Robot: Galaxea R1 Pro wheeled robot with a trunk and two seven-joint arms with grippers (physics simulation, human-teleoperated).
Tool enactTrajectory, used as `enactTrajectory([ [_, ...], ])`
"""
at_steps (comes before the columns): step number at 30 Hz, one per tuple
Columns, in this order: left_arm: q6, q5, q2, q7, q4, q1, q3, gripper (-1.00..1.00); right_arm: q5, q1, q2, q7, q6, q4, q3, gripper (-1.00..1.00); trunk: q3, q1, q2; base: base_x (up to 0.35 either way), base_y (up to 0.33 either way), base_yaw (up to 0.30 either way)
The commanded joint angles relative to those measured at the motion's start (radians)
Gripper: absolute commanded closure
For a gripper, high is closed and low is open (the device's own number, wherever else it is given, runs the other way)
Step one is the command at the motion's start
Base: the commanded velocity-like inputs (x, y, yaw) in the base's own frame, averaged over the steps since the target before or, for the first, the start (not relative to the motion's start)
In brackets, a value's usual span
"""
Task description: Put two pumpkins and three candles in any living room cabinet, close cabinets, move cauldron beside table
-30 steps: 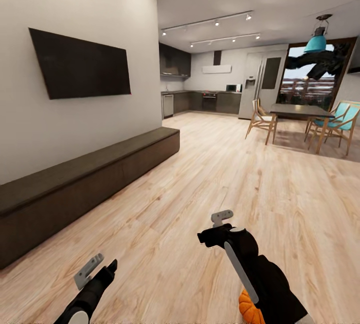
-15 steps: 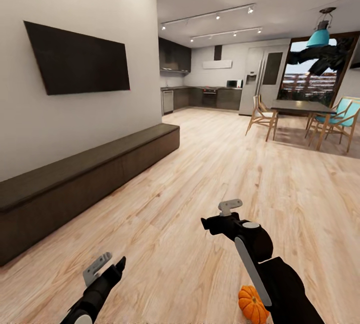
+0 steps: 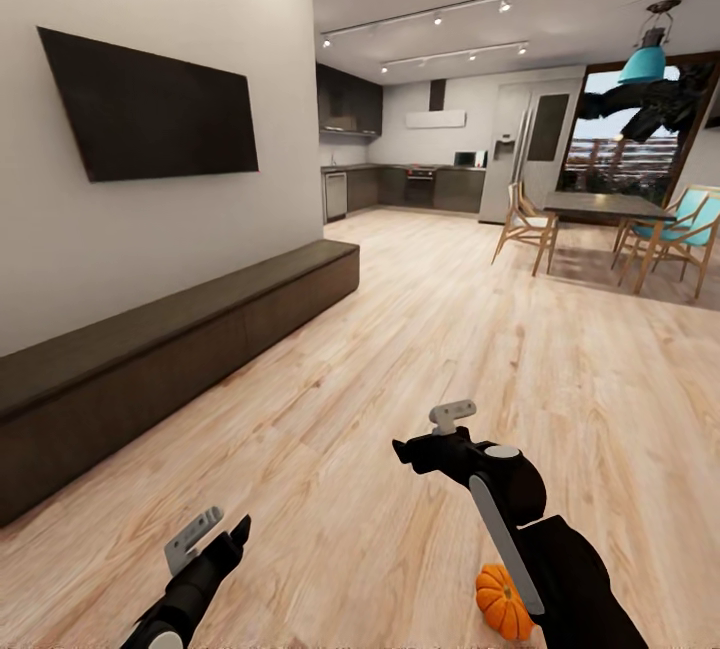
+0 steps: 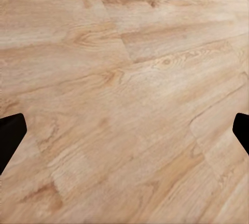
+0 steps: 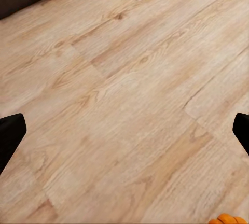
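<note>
Sitting on the pale wood floor [image 3: 400,349], one pumpkin [image 3: 503,600], bright orange and ribbed, close in front of the robot and partly hidden behind the right forearm; also peeping in as an orange sliver [image 5: 228,219] at the edge of the right wrist view. Probably handling as light and rigid, with a smooth rounded skin likely to be slipping out of a shallow pinch. Best taking hold across the widest part of the belly, fingers settling into the grooves between ribs, not on the short stem.

Hovering above and ahead of it, the right gripper [image 3: 425,451], carrying nothing; fingers spread wide, judging by the two dark tips [image 5: 10,133] sitting at opposite edges of the right wrist view with bare planks between. Hanging lower and well apart on the other side, the left gripper [image 3: 215,539], likewise spread wide with tips [image 4: 10,130] at the edges of its wrist view, gripping nothing.

Running along the white wall under the dark TV screen [image 3: 150,109], the cabinet [image 3: 180,329]: long, low, dark brown, all fronts looking flush and closed, so contents impossible to tell. Needing a drawer pulled out before anything is going inside.

Farther off, lying beyond the living area, a kitchen and a dining table [image 3: 600,204] with chairs.
</note>
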Motion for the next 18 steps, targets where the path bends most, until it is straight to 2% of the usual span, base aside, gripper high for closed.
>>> enactTrajectory([
  [1, 0.001, 0.007, 0.001, 0.007, -0.002, 0.000, -0.001, -1.00, -0.002, -0.001, 0.000, 0.000, 0.005, -0.001, 0.000, -1.00, -0.002, 0.000, 0.000, 0.000, 0.000, 0.000],
  [6, 0.001, 0.006, 0.001, 0.008, -0.002, 0.000, -0.001, -1.00, -0.002, -0.001, 0.000, 0.000, 0.004, -0.001, 0.000, -1.00, -0.011, 0.000, 0.000, 0.003, 0.000, 0.000],
  [10, 0.001, 0.003, 0.002, 0.008, -0.002, 0.000, -0.001, -1.00, -0.002, -0.001, 0.000, 0.001, 0.003, -0.001, 0.000, -1.00, -0.017, 0.000, 0.000, 0.116, 0.000, 0.000],
  [18, 0.000, 0.000, 0.002, 0.016, 0.000, 0.000, -0.001, -1.00, -0.001, 0.002, 0.000, 0.002, -0.004, 0.003, 0.000, -1.00, -0.022, 0.000, 0.000, 0.292, 0.000, 0.000],
])
